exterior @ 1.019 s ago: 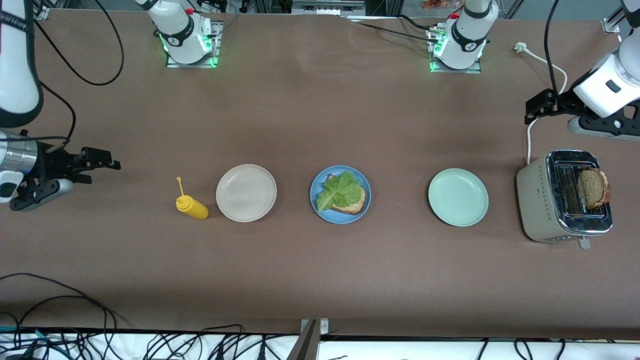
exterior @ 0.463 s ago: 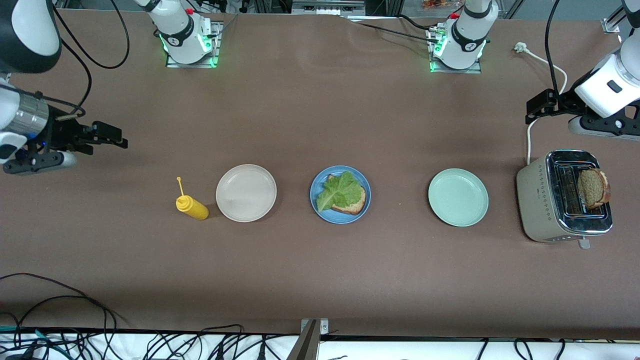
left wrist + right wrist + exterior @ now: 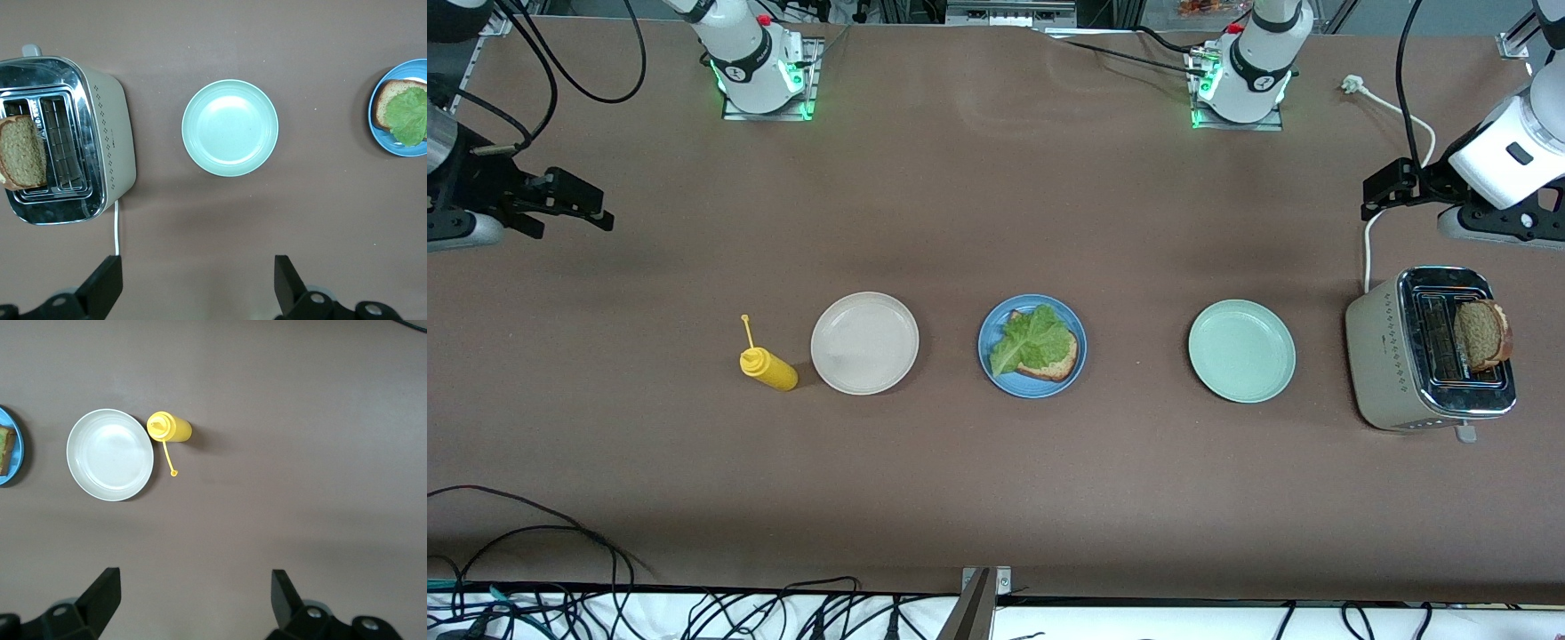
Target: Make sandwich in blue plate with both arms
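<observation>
The blue plate [image 3: 989, 331] sits mid-table with one brown bread slice [image 3: 1062, 361] on it and a green lettuce leaf [image 3: 1030, 340] lying on that slice. A second bread slice [image 3: 1482, 333] stands in the toaster [image 3: 1392, 364] at the left arm's end. My left gripper [image 3: 1371, 197] hangs open and holds nothing, over the table by the toaster's white cord [image 3: 1366, 253]; its view shows the open left gripper [image 3: 197, 280], toaster [image 3: 107, 133] and plate [image 3: 400, 148]. My right gripper [image 3: 574, 213] hangs open over bare table at the right arm's end, with nothing between its fingers [image 3: 107, 590].
A beige-white plate [image 3: 864, 342] and a yellow squeeze bottle [image 3: 769, 369] lie toward the right arm's end. A mint-green plate [image 3: 1241, 350] lies between the blue plate and the toaster. Loose cables [image 3: 534, 524] trail along the table edge nearest the front camera.
The right arm has swung its open gripper away from the front camera, toward the robots' side of the table. The left arm has barely moved. Nothing on the table has shifted.
</observation>
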{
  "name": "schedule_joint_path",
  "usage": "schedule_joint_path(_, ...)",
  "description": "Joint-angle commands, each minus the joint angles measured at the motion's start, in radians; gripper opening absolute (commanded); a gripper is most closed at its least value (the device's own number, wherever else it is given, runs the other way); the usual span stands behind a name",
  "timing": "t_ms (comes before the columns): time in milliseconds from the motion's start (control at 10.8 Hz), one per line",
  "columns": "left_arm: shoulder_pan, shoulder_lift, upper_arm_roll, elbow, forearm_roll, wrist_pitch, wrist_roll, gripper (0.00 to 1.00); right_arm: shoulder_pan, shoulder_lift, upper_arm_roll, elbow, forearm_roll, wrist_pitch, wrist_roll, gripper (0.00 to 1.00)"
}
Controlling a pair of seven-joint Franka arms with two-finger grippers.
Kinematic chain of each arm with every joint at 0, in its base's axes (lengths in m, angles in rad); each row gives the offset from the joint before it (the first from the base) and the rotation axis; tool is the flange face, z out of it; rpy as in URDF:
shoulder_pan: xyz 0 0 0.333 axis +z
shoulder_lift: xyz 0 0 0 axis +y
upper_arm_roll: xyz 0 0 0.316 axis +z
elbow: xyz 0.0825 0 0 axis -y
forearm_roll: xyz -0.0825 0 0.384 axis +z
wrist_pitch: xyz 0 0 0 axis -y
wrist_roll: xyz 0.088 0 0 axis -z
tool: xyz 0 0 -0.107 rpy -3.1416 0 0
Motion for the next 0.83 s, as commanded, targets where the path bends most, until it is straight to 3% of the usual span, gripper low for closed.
schedule_joint_path(0,0.001,-0.006,-0.001,0.001,-0.013,-0.008,0.012,1.00,0.029,-0.032,-0.024,-0.035,-0.022,0.006,0.023,1.00)
schedule_joint_path(741,0.001,-0.006,0.001,0.001,-0.013,-0.009,0.012,1.00,0.026,-0.026,-0.039,-0.006,-0.074,-0.040,0.016,1.00)
